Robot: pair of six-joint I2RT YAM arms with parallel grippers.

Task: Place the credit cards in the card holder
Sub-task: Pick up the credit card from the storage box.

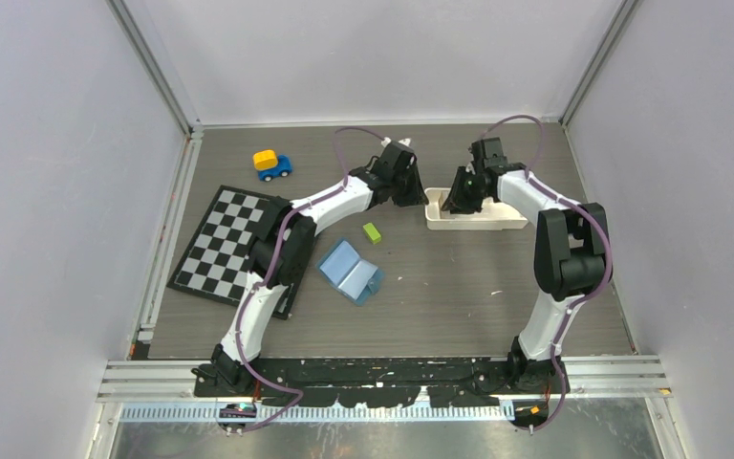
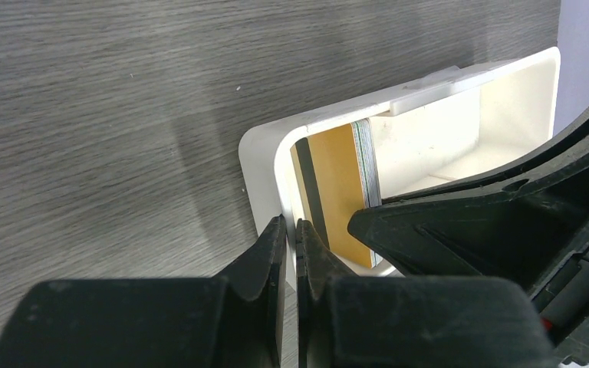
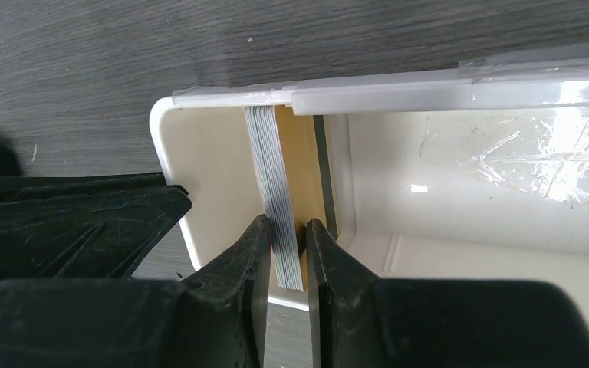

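The credit cards (image 3: 267, 165) stand on edge as a stack at the left end of a long white tray (image 1: 497, 222). The tan-gold card (image 2: 343, 184), with its dark stripe, faces the tray's end wall. My right gripper (image 3: 285, 239) reaches into the tray and is shut on the stack, one finger on each side; from above it (image 1: 461, 199) is over the tray's left end. My left gripper (image 2: 291, 230) is shut on the tray's end wall (image 2: 264, 157), just left of the cards (image 1: 409, 191). The card holder (image 1: 351, 271), a teal-blue wallet, lies open on the table, apart from both grippers.
A small lime-green block (image 1: 372, 232) lies between the wallet and the tray. A checkerboard (image 1: 225, 244) lies at the left under the left arm. A blue and yellow toy car (image 1: 271, 164) sits at the back left. Walls enclose the table on three sides.
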